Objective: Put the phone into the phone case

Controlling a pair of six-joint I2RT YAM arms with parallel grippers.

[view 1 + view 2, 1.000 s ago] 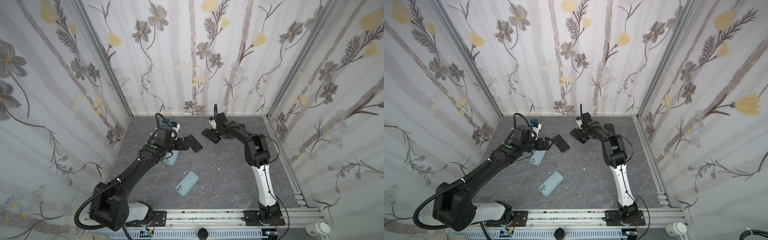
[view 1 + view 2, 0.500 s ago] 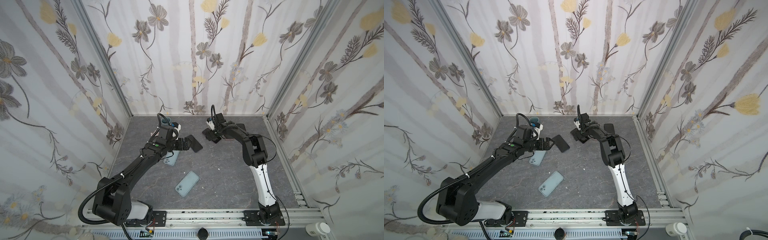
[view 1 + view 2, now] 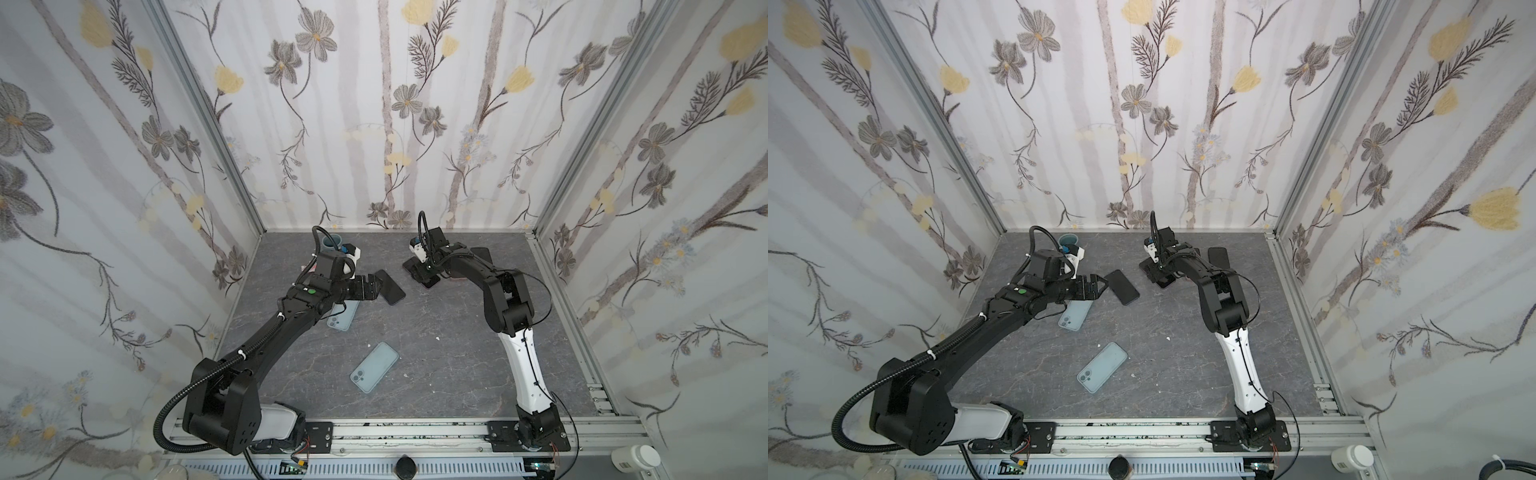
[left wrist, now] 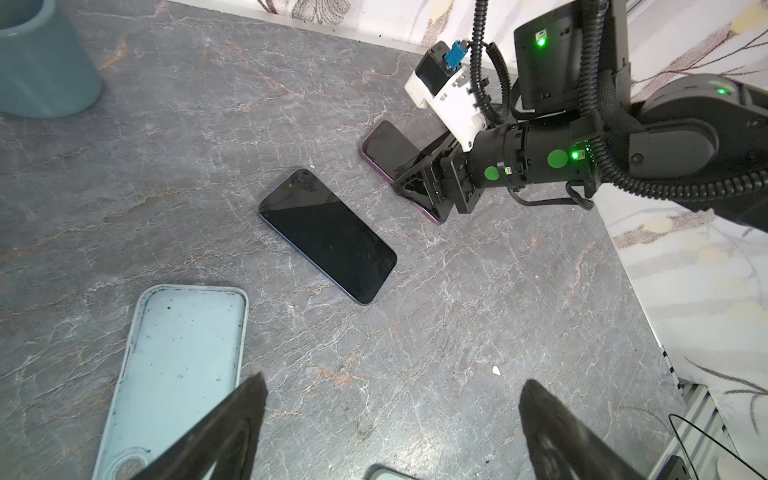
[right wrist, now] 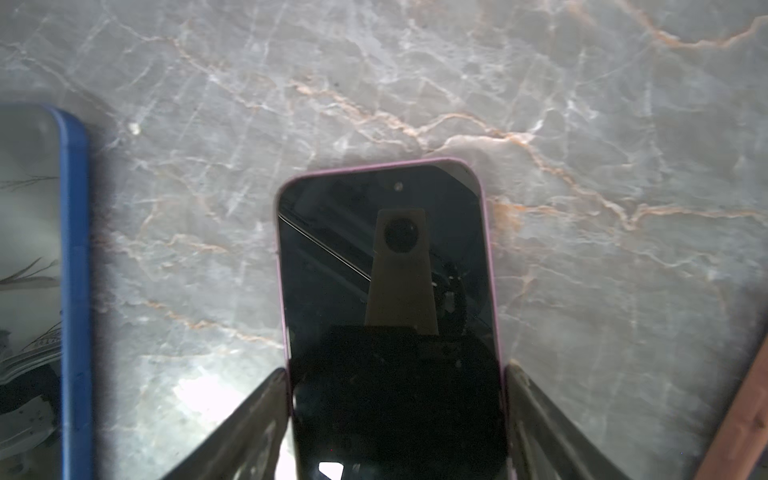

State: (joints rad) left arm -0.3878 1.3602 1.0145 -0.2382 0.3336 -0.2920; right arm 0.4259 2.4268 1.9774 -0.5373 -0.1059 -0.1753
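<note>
The grey marbled bench point(image 3: 436, 332) carries everything. The left arm point(image 3: 270, 332) reaches out well above it, and the left jaws stand wide apart, gripping nothing, with only bare bench between them. The right arm point(image 3: 498, 299) bends down farther back. The right jaws are clamped across a pink-edged phone point(image 5: 386, 257), one against each long edge, and the phone lies screen up on the bench. A pale blue case point(image 4: 178, 353) lies open side up, one end tucked beneath one of the left jaws. A second pale blue case point(image 3: 374, 368) lies nearer the arms' bases. A blue-edged phone point(image 4: 328, 237) rests screen up just ahead of the left jaws, clear of both pairs. A teal cup point(image 4: 41, 62) stands upright, well off to one side of the left jaws.
</note>
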